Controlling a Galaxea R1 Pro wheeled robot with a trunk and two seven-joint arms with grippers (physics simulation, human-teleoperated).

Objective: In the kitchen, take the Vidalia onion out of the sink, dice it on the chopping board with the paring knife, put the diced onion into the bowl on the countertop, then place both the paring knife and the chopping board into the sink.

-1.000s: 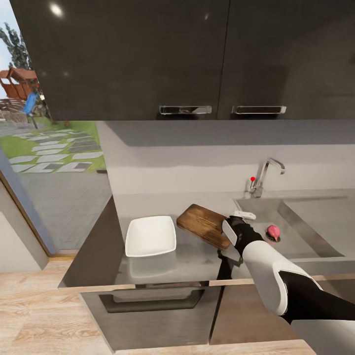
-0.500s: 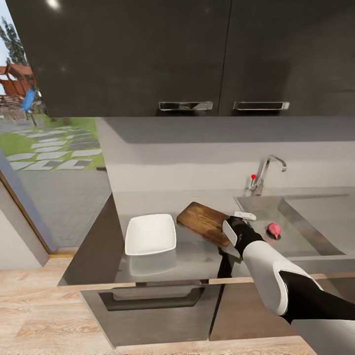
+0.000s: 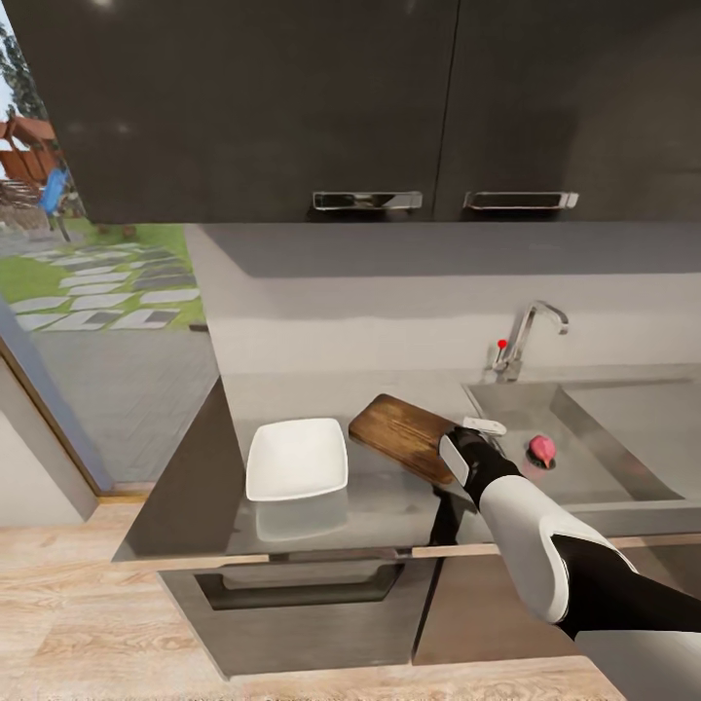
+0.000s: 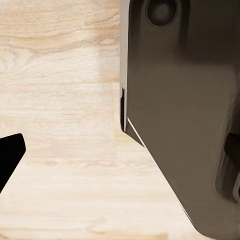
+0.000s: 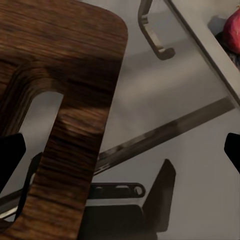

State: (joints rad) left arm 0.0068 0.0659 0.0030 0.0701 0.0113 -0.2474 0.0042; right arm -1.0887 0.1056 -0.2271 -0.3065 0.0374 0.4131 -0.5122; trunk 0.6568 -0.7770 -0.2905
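Note:
The dark brown chopping board (image 3: pixel 402 435) lies on the grey countertop (image 3: pixel 389 501), right of the white square bowl (image 3: pixel 297 458). My right gripper (image 3: pixel 469 440) hovers open low over the board's right end, between board and sink (image 3: pixel 623 458). In the right wrist view its fingers stand wide apart around the board's right end, above the board's handle slot (image 5: pixel 40 125) and bare counter. The pinkish onion (image 3: pixel 541 448) sits in the basin by the drain, and the onion (image 5: pixel 232 29) shows at the wrist frame's edge. The paring knife is hidden. My left gripper (image 4: pixel 120 155) hangs open over the wood floor.
A chrome tap (image 3: pixel 526 336) with a red knob (image 3: pixel 501 343) stands behind the sink. Dark wall cabinets (image 3: pixel 389 107) hang over the counter. Dark base cabinets (image 3: pixel 292 604) sit below its front edge. A glass door to a garden (image 3: pixel 97 292) is at the left.
The whole picture has slid up a little, so the camera has moved. The right arm, board, bowl and onion keep their places relative to each other.

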